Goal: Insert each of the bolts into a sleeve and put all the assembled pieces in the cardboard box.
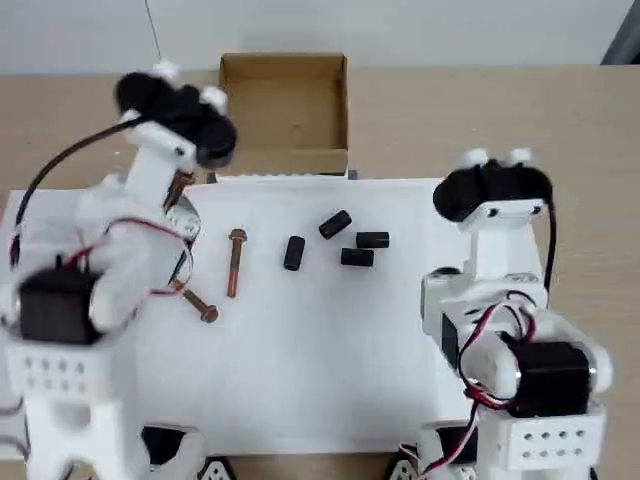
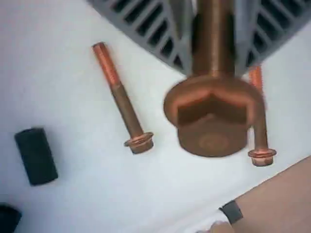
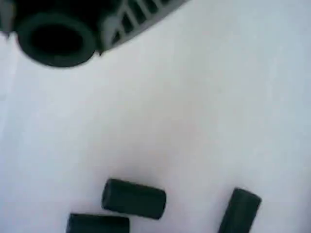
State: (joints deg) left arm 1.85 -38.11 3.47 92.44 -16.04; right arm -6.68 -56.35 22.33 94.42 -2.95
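My left gripper (image 2: 214,43) is shut on a copper bolt (image 2: 212,116), held above the white mat with its hex head away from the fingers. In the high view that gripper (image 1: 178,195) hangs at the mat's left side. Two more bolts (image 1: 236,262) (image 1: 200,305) lie on the mat beside it. My right gripper (image 3: 53,26) is shut on a black sleeve (image 3: 56,40), its open end showing. Several black sleeves lie loose mid-mat (image 1: 293,252) (image 1: 335,224) (image 1: 372,239). The cardboard box (image 1: 285,65) stands open past the mat's far edge.
The white mat (image 1: 320,360) covers the table between the two arms, with bare room in its near half. The right arm (image 1: 495,200) stands folded at the mat's right edge. Wooden tabletop (image 1: 450,110) surrounds the mat and box.
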